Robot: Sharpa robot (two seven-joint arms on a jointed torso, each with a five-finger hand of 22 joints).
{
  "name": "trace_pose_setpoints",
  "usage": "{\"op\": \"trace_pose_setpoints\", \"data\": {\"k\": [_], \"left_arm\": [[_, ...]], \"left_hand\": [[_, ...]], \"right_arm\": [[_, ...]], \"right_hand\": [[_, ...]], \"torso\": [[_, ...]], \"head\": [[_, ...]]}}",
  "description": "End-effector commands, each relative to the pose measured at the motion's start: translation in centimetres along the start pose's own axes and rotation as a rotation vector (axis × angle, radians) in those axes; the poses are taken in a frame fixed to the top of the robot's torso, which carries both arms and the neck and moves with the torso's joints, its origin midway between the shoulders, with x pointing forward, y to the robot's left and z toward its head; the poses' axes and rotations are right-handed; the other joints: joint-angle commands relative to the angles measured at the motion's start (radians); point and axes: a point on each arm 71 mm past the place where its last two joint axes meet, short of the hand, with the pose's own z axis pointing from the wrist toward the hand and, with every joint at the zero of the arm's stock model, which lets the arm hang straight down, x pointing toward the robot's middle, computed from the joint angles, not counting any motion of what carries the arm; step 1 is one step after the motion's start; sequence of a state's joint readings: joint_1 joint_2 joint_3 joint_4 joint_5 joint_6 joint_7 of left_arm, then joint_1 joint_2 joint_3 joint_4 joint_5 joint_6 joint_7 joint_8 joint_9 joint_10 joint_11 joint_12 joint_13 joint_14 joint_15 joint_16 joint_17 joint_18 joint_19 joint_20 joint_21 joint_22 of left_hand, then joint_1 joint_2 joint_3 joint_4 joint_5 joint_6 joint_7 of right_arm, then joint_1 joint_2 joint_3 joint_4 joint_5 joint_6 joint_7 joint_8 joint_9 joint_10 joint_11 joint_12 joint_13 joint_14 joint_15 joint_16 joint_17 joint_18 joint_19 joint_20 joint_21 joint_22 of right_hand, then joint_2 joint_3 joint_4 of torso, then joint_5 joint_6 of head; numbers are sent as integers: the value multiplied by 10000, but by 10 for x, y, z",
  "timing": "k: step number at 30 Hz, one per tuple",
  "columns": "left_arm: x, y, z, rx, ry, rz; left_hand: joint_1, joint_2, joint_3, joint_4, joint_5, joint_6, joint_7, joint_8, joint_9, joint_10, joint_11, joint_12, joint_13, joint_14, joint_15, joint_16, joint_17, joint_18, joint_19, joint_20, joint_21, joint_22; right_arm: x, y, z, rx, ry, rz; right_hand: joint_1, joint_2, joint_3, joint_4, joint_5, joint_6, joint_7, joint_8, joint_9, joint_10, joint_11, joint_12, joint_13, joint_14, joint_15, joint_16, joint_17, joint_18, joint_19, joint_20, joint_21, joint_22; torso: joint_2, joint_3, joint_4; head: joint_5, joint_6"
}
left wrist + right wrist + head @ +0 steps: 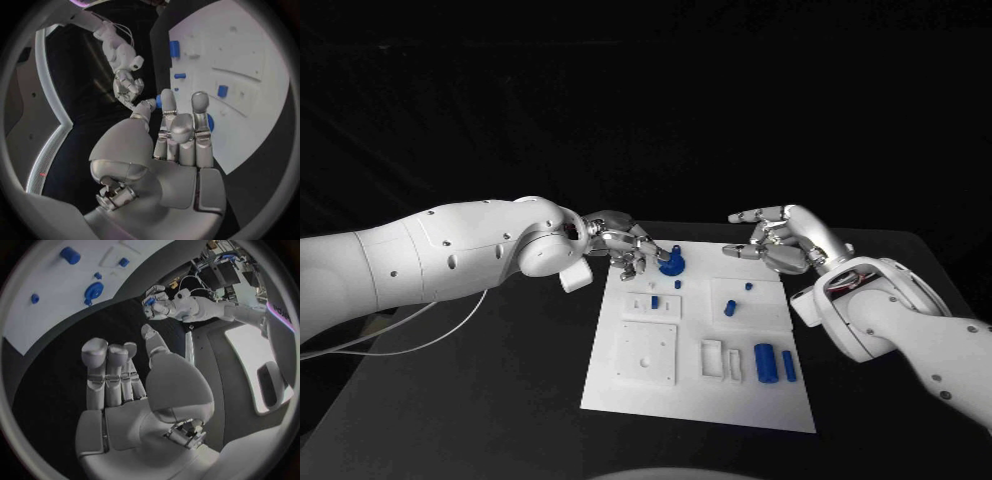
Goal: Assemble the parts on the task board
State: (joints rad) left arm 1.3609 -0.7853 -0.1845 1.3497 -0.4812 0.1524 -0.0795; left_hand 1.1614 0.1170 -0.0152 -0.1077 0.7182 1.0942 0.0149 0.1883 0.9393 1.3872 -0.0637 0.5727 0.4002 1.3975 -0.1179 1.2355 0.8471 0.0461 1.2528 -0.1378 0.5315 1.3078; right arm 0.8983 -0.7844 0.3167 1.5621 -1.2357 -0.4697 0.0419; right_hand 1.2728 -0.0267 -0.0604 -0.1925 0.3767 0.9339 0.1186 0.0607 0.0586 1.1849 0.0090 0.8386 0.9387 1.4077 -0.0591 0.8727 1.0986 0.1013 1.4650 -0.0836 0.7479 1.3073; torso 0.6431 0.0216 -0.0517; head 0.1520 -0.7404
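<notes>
Black table point(502, 400), black backdrop behind. No readable writing, brand or label on any surface.

Left arm enters from the left edge. Left hand point(620, 243) sits at the board's far left corner, fingers curled downward. The right wrist view shows a small blue part point(149, 301) pinched at its fingertips; in the left wrist view a sliver of blue point(159, 101) shows between thumb and fingers.

White board point(625, 395) lies in the middle of the table, its long axis running away from the robot.

On the board, left to right:
- Square white plate point(648, 352), near left area, flat.
- Short blue peg point(655, 301) standing in a white block, left of centre.
- Blue knob point(672, 263) at the far edge, lower than the left hand's fingertips; they do not touch. It is a round disc lying flat, with a small tab at its edge.
- Tiny blue piece point(678, 284) just nearer than the knob.
- Blue peg point(731, 307) upright on a raised white block, right of centre, with a smaller blue bit point(749, 287) beyond it.
- Large blue cylinder point(764, 362) lying flat, near right area, long axis along the board's length.
- Thin blue bar point(789, 366) just beside it, parallel.

Right hand point(783, 238) hovers over the table beyond the board's far right corner, fingers apart and extended, holding nothing.
</notes>
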Motion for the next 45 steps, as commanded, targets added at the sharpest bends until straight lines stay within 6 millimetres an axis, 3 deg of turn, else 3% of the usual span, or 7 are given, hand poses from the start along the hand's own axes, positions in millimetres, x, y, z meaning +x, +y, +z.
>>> {"op": "trace_pose_setpoints", "data": {"k": [1, 7, 12, 17, 22, 33, 45], "left_arm": [[-10, 5, -2, -2111, -1081, 1965], [-16, 1, -3, -3520, -1838, 2971], [-12, -5, 4, -4089, -2245, 3500], [-4, -6, 12, -4505, -2613, 3886], [1, -3, 15, -4706, -2831, 4287], [17, 6, 18, -4721, -2931, 4777], [33, 16, 21, -4657, -2449, 4959]], "left_hand": [[-88, -2, 1329, -1404, 92, 165, -55, -87, -69, 113, -12, -84, -32, 114, -8, -22, 37, -72, 105, 1, 27, 168], [-151, -1, 1305, -1493, 182, 335, -80, -198, -139, 308, -15, -248, -58, 224, 14, -67, 156, -92, 151, 15, -6, 164], [-208, -29, 1326, -1561, 369, 404, -92, -210, -137, 374, -7, -286, -50, 270, 25, -89, 180, -81, 182, 26, 1, 170], [-243, -36, 1339, -1619, 430, 458, -97, -255, -154, 434, -8, -326, -42, 314, 28, -95, 217, -66, 213, 34, 12, 174], [-269, -56, 1340, -1643, 501, 490, -104, -263, -149, 469, -9, -352, -42, 336, 23, -102, 230, -57, 229, 33, 24, 175], [-296, -99, 1374, -1687, 665, 560, -116, -288, -145, 560, -23, -419, -46, 399, 20, -114, 272, -36, 269, 34, 45, 173], [-314, -129, 1419, -1694, 716, 593, -121, -323, -136, 616, -24, -506, -52, 407, 14, -170, 255, -20, 291, 33, 48, 168]], "right_arm": [[-15, -9, 1, 348, -218, 1274], [-61, -17, 14, 650, -1385, 1449], [-95, -21, 29, 738, -2235, 1207], [-118, -27, 43, 879, -2998, 1100], [-127, -32, 51, 1044, -3379, 1148], [-132, -38, 56, 1205, -3630, 1139], [-132, -50, 59, 1636, -3687, 1180]], "right_hand": [[-74, 99, 17, -155, 128, 76, 12, -7, 17, -10, -23, 81, 25, -2, -23, 55, 27, 46, 497, 30, 102, 915], [-124, 152, 157, -493, 98, 202, 6, -2, 22, -37, -30, 65, -2, -16, -26, 53, 27, 42, 481, 29, 124, 916], [-236, 184, 178, -594, 108, 813, -52, 13, 43, -79, -65, -74, -139, -82, -44, -128, -99, 37, 421, 20, -34, 880], [-265, 232, 274, -737, 54, 855, -59, 27, 46, 342, -101, -2000, -2242, -590, 3, -1775, -1560, 253, -83, 84, -4761, -960], [-288, 190, 439, -768, -6, 861, -48, 22, 27, 1280, -87, -4125, -4714, -561, 75, -2984, -2752, 107, 264, 142, -6198, -2725], [-285, 212, 464, -654, 31, 938, -43, 16, 43, 1033, -67, -4106, -4924, -660, 81, -2972, -2658, 46, 323, 127, -6325, -3079], [-376, 177, 710, -510, 29, 922, -14, 15, 43, 1015, -5, -4509, -5767, -759, 138, -3080, -2753, 40, 242, 180, -6425, -3383]], "torso": [[-36, -1, -20], [-100, 34, -46], [-139, 26, -45], [-128, 33, -20], [-119, 15, -22], [-125, -1, -18], [-125, 29, -41]], "head": [[34, -35], [93, -123], [103, -275], [153, -391], [153, -445], [151, -596], [120, -624]]}}
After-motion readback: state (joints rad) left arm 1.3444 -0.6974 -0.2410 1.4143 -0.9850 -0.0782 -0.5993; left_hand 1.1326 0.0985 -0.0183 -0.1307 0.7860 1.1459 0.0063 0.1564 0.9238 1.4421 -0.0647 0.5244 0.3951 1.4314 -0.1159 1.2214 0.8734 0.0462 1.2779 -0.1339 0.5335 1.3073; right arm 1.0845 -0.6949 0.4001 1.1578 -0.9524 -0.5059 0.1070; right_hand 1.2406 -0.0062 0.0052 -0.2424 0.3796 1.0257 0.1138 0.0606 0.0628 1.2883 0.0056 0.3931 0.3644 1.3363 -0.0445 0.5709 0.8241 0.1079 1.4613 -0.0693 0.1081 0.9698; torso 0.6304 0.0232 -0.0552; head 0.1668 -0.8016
